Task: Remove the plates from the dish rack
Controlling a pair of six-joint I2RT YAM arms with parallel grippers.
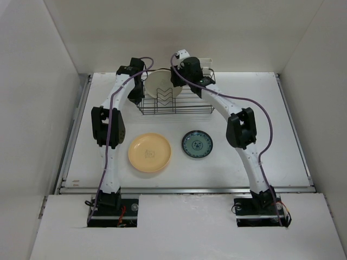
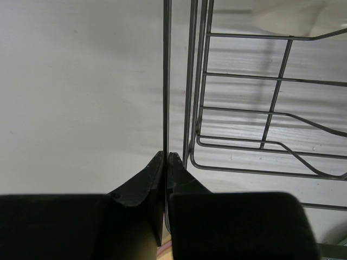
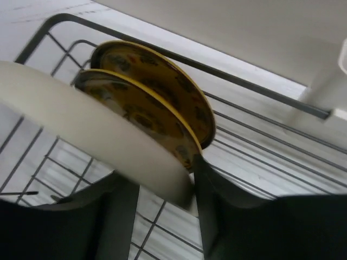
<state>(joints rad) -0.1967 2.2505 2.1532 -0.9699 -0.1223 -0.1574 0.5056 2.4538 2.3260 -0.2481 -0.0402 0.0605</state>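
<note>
The black wire dish rack [image 1: 179, 111] stands at the back of the table. In it, a cream plate [image 1: 164, 86] stands upright. Behind it in the right wrist view stand two brown-and-yellow patterned plates [image 3: 162, 89]. My right gripper [image 3: 162, 179] is open, its fingers on either side of the cream plate's [image 3: 81, 108] rim, which touches the right finger [image 3: 217, 211]. My left gripper [image 2: 166, 157] is shut on a wire at the left end of the dish rack [image 2: 244, 108]. On the table in front lie a tan plate [image 1: 149, 152] and a teal-patterned plate [image 1: 197, 144].
A white clip piece [image 3: 336, 86] sits on the rack's far edge. White walls enclose the table on the left, right and back. Both arms arch over the table from their bases at the near edge.
</note>
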